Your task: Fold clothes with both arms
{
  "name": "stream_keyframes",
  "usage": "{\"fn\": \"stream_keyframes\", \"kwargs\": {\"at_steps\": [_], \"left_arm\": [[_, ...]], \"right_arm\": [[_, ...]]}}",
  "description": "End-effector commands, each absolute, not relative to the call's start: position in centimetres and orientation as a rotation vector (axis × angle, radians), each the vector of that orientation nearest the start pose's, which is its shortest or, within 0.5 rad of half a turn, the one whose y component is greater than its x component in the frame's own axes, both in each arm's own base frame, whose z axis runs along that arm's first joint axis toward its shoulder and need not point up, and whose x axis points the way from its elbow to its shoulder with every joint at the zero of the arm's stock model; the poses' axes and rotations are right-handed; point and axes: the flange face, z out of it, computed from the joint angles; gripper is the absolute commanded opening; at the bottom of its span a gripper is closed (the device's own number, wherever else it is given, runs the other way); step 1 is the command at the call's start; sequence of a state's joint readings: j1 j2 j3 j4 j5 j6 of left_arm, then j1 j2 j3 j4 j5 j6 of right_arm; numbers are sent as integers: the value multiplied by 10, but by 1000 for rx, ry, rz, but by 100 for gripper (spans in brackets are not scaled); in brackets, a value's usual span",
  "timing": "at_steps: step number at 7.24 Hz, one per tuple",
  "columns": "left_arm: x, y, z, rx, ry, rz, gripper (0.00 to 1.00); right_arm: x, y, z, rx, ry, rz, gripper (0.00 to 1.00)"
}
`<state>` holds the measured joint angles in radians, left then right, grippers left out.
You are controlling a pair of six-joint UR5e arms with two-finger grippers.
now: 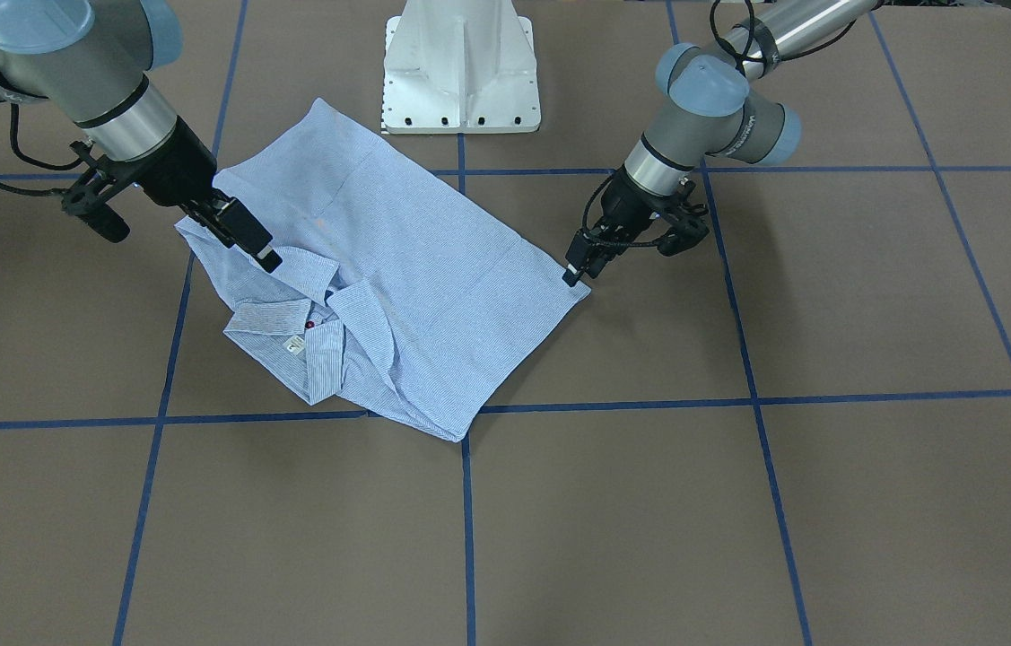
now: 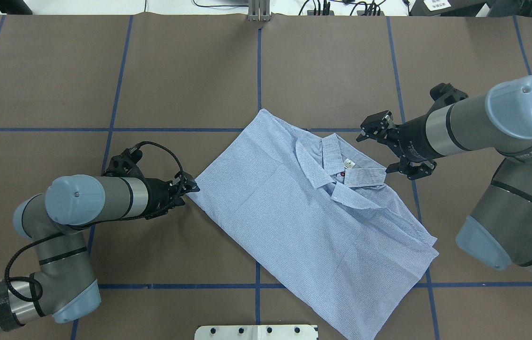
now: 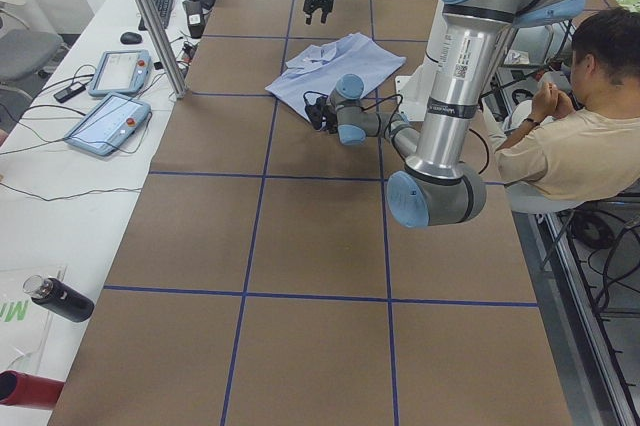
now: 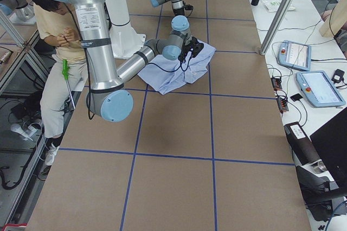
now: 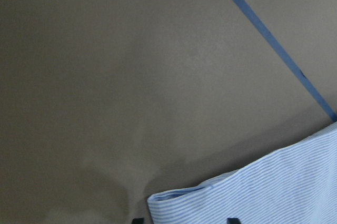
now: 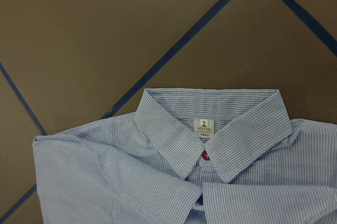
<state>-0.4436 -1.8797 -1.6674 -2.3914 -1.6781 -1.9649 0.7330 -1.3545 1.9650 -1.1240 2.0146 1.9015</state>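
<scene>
Left gripper (image 2: pixel 191 183) sits low at the shirt's (image 2: pixel 303 222) hem corner (image 5: pixel 179 203), on the left of the overhead view. The left wrist view shows that corner lying between the two fingertips. Jaws are apart and the cloth doesn't look pinched.

The shirt lies on the brown table (image 2: pixel 81 71), about centre and set diagonally. It is already narrowed to a long panel. The collar (image 6: pixel 210 124) end points toward the right arm, with the neck label (image 6: pixel 204 128) and a red button (image 6: pixel 205 155) showing. Fabric around the collar is bunched.

Right gripper (image 2: pixel 375 152) hovers just beside the collar, jaws spread wide, holding nothing.

Risks, as I judge them:
- The left could close on only the top layer at the corner, or slip off, and the fold would drag open.
- The right could catch the collar flap instead of the shoulder edge, so the collar lifts alone and the bunching worsens.
- An uneven lift between the arms would skew the panel.

Hard to see:
- The left fingertips are cut off at the bottom edge of the left wrist view.
- The right fingers are out of the right wrist view entirely.
- The layer count at the corner is unclear.
- The sleeves are folded in over the front, and the chest pocket can't be made out.
- Both side views are too small to read either gripper.
</scene>
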Motion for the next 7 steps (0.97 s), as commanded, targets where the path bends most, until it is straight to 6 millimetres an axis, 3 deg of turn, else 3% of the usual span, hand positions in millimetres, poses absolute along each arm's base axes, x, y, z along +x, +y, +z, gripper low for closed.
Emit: {"fn": "stream_keyframes", "kwargs": {"at_steps": [1, 7], "left_arm": [[506, -374, 351, -62, 1253, -661, 56], [505, -374, 352, -53, 1253, -660, 54]], "right_arm": [[-342, -431, 313, -189, -1116, 719, 100], [-343, -432, 316, -191, -1110, 721, 100]]}}
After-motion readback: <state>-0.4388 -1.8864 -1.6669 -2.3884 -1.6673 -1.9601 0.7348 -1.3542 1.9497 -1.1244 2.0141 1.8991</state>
